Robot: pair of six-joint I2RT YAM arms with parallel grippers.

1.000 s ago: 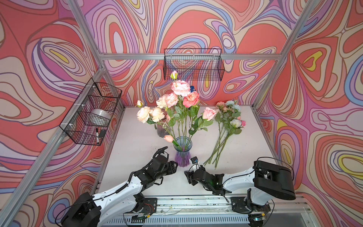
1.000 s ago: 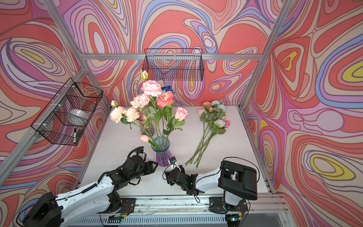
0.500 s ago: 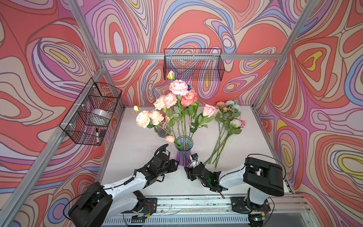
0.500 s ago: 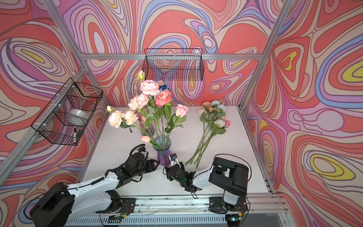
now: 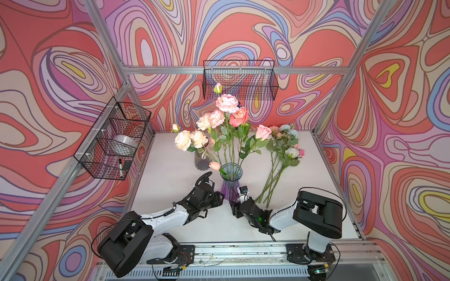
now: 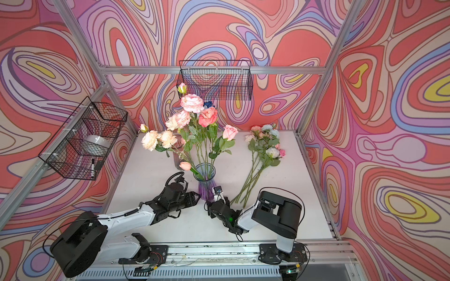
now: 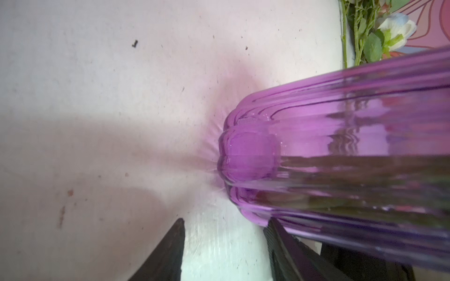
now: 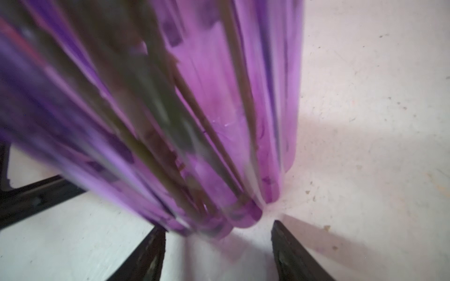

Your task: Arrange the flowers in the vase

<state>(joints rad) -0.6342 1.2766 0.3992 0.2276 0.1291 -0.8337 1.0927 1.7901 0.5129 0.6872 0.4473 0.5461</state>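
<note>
A purple ribbed glass vase [image 5: 230, 186] [image 6: 206, 188] stands near the table's front middle with several pink, peach and cream flowers [image 5: 227, 116] [image 6: 192, 114] in it. More flowers [image 5: 280, 155] [image 6: 261, 150] lie loose on the table to its right. My left gripper [image 5: 220, 196] [image 7: 225, 225] is open low at the vase's left side. One of its fingers [image 7: 280, 240] touches the vase [image 7: 341, 146] on its outer face, with nothing between the jaws. My right gripper [image 5: 234, 203] [image 8: 218, 230] is open, facing the vase's base [image 8: 194, 146] from the right.
A second, greyer vase [image 5: 201, 161] stands behind and left of the purple one. Wire baskets hang on the left wall [image 5: 114, 141] and back wall [image 5: 239, 80]. The aluminium rail [image 5: 243, 250] runs along the front table edge.
Both grippers have moved toward the back of the table, staying at the vase's base, with both arms' elbows swinging inward. The vase has shifted slightly and the blooms have swayed. The left jaws have narrowed a little.
</note>
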